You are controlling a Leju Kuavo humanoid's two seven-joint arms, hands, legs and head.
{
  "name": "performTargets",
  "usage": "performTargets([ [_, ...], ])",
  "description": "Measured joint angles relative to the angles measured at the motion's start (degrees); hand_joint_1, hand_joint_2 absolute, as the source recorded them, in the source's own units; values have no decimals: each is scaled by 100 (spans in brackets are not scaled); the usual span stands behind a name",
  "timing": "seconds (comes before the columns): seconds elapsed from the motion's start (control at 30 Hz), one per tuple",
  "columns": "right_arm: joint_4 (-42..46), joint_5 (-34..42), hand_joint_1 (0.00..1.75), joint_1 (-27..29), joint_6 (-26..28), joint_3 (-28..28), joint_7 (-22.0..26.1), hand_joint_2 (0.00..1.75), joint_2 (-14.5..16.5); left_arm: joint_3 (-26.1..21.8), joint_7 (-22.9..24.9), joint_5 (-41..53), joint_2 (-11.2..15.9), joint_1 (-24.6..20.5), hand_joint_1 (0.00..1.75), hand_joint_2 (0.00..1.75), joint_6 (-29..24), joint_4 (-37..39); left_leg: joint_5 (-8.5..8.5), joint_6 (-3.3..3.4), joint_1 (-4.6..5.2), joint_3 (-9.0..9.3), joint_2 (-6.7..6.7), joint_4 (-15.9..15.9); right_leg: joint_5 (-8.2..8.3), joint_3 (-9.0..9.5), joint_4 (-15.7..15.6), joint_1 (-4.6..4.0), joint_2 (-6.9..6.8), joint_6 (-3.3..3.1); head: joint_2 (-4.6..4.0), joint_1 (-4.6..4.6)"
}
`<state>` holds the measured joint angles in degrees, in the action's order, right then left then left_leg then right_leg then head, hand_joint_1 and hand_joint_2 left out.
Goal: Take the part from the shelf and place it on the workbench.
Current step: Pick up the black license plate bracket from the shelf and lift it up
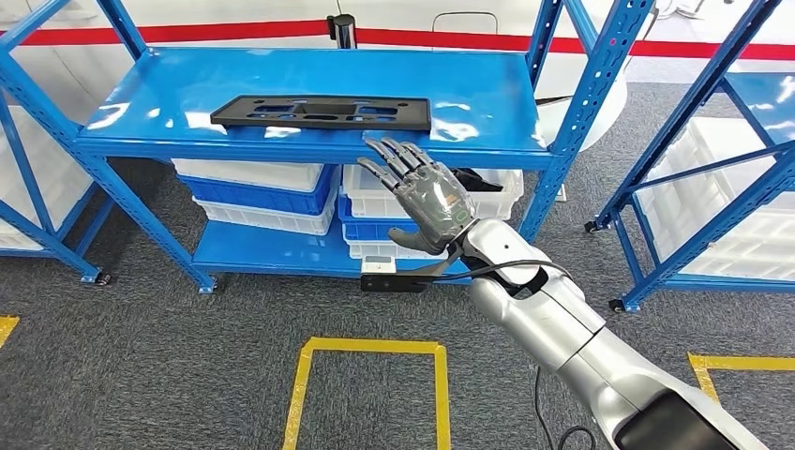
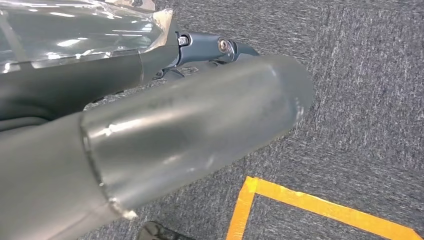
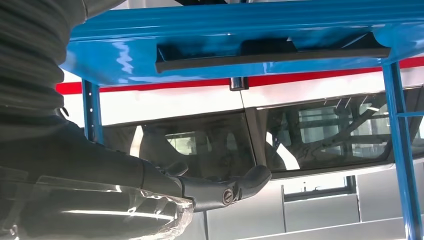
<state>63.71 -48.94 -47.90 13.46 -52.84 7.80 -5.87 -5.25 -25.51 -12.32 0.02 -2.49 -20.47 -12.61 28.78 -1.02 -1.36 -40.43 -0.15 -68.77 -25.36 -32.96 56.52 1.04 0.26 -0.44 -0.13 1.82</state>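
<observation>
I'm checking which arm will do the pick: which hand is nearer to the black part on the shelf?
Right. The right hand is raised at the shelf's front edge, just short of the black part, fingers spread. The left hand hangs low over the carpet, away from the part.

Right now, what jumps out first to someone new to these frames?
The long black part lying flat on the top level of the blue shelf. Just in front of the shelf's edge, the right robot hand is raised with fingers spread, empty, not touching the part. White and blue bins sit stacked on the lower level.
</observation>
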Motion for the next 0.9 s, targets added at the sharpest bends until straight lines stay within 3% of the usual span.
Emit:
performTargets([
  [0.07, 0, 15, 0, -13, -1, -5, 0, 175, 8, -1, -8, 5, 5, -3, 0, 0, 5, 0, -340, 4, -15, 364, -5, 771, -37, 31, 6, -17, 9, 46, 0, -3],
  [0.1, 0, 20, 0, -23, -2, -10, 0, 175, 11, 0, -10, 9, 5, -5, 0, 0, 8, 0, -398, 21, -8, 480, -10, 995, -51, 33, 8, -32, 13, 75, 0, -3],
  [0.23, 0, 52, 0, -39, -7, -40, 0, 175, 17, -1, -11, 19, 1, -6, 0, 0, 12, 0, -392, 177, 42, 574, -20, 1129, -96, -16, 39, -50, 9, 189, 0, -4],
  [0.3, -2, 73, 0, -45, -7, -45, 0, 175, 25, -1, -11, 19, -2, -10, 0, 0, 12, 0, -401, 270, 38, 609, -13, 1160, -292, -227, 451, -46, -4, 190, 0, -13],
  [0.37, -11, 81, 0, -38, -11, -60, 0, 175, 30, -2, -11, 19, -1, -14, 0, 0, 12, 0, -382, 327, 54, 621, -9, 1160, -595, -654, 1267, -44, -8, 154, 0, -23],
  [0.4, -20, 84, 0, -28, -14, -73, 0, 175, 30, -2, -11, 19, 0, -13, 0, 0, 12, 0, -374, 339, 63, 627, -11, 1159, -693, -858, 1621, -46, -7, 155, 0, -24],
  [0.43, -31, 87, 0, -18, -18, -85, 0, 175, 31, -2, -11, 19, 0, -11, 0, 0, 12, 0, -364, 345, 73, 637, -17, 1158, -699, -967, 1778, -48, -7, 173, 0, -25],
  [0.47, -39, 92, 0, -12, -20, -95, 0, 175, 35, -2, -11, 19, -2, -10, 0, 0, 10, 0, -353, 347, 82, 652, -24, 1157, -612, -961, 1703, -49, -8, 201, 0, -26],
  [0.53, -48, 99, 0, -15, -20, -102, 0, 175, 51, -2, -11, 21, -7, -10, 0, 0, 7, 0, -322, 332, 93, 695, -38, 1156, -257, -642, 962, -53, -13, 239, 0, -29],
  [0.6, -49, 103, 0, -29, -20, -110, 0, 175, 77, -2, -11, 26, -15, -15, 0, 0, 5, -1, -275, 288, 124, 724, -42, 1138, 21, -296, 255, -79, -17, 211, 0, -33],
  [0.63, -50, 103, 0, -29, -20, -119, 0, 175, 87, -2, -11, 31, -19, -16, 0, 0, 4, -1, -255, 263, 134, 732, -42, 1133, 77, -216, 93, -93, -18, 186, 0, -32],
  [0.77, -54, 97, 0, -11, -21, -140, -5, 175, 118, -2, 4, 67, -23, -21, 0, 0, 3, -2, -146, 155, 96, 703, -29, 1043, 104, -147, 9, -50, -9, 69, 0, -21],
  [0.83, -64, 80, 0, -10, -33, -148, -17, 175, 150, -2, 9, 84, -20, -24, 0, 0, 3, -2, 124, 84, 67, 463, -20, 540, 98, -96, -19, -16, -9, 7, 0, 2],
  [0.9, -92, 58, 0, 5, -50, -169, -38, 175, 179, -2, 12, 90, -15, -20, 0, 0, 4, -2, 413, 18, 42, 61, -13, -207, 78, -74, -18, -14, -9, -22, 0, 14],
])
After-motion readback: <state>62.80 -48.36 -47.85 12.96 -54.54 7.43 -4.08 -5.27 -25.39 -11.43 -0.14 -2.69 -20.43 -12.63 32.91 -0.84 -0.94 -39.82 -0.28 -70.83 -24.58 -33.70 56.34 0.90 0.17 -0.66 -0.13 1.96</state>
